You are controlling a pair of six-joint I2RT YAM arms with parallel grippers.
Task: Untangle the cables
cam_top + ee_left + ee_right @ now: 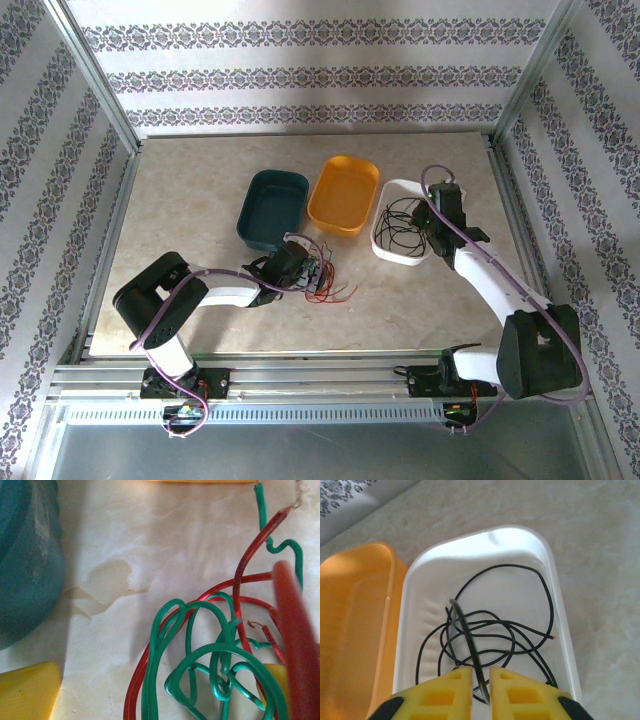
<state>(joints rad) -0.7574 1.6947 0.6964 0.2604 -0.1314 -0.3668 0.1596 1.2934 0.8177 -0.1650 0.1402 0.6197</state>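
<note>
A tangle of red and green cables (326, 281) lies on the marble table in front of the teal tray. In the left wrist view the green cable (200, 652) loops over the red cable (243, 565), and my left gripper (160, 685) stands wide open with a yellow finger on either side of the tangle. The black cables (510, 630) lie coiled inside the white tray (559, 605). My right gripper (480, 680) hovers over that tray with its jaws a narrow gap apart. One black strand runs up through the gap, loose.
A teal tray (272, 207) and an orange tray (345, 194) stand side by side behind the red and green tangle, with the white tray (400, 186) to their right. Metal frame posts and patterned walls bound the table.
</note>
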